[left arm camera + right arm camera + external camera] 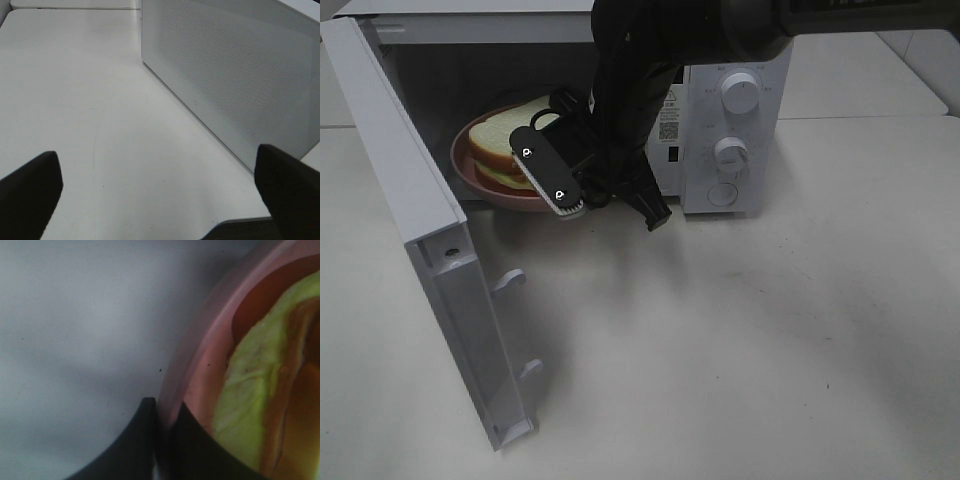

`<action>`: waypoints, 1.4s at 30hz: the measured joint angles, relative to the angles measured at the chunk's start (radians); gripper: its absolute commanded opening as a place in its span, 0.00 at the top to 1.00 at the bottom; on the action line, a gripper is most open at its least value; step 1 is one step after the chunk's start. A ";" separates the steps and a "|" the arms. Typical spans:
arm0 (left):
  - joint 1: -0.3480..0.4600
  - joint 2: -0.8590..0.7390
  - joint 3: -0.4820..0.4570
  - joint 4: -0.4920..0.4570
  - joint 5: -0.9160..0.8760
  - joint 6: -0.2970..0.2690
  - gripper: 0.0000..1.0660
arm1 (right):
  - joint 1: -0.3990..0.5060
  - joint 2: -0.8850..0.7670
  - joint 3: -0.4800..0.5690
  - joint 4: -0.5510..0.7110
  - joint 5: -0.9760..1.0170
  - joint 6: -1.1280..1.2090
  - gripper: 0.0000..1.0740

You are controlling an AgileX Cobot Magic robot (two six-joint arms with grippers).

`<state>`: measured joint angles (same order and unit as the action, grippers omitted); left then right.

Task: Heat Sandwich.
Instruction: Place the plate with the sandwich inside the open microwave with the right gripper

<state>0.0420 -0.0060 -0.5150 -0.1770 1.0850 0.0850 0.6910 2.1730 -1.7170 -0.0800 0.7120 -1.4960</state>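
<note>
From the high camera I see the microwave (735, 130) with its door (410, 200) swung wide open. The sandwich (505, 150) lies on the pink plate (485, 185) inside the cavity. My right gripper (570, 203) reaches in at the plate's near rim.

The left wrist camera shows the left gripper (155, 152) with its fingers (30, 195) spread wide apart, holding nothing. It is above the white table (75, 75), beside the door's perforated panel (235, 65).

In the right wrist view the right gripper (162, 415) is pinched together on the plate's rim (200, 350). The yellow-green filling (245, 405) sits just beyond it. The grey surface (75, 340) underneath is probably the table top.
</note>
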 measured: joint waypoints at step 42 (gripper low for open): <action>0.000 0.000 0.000 0.000 0.000 0.000 0.09 | -0.001 0.287 -0.427 -0.115 0.015 0.322 0.64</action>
<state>0.0420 -0.0060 -0.5150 -0.1770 1.0850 0.0850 0.6900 2.4600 -2.1440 -0.1950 0.7270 -1.1740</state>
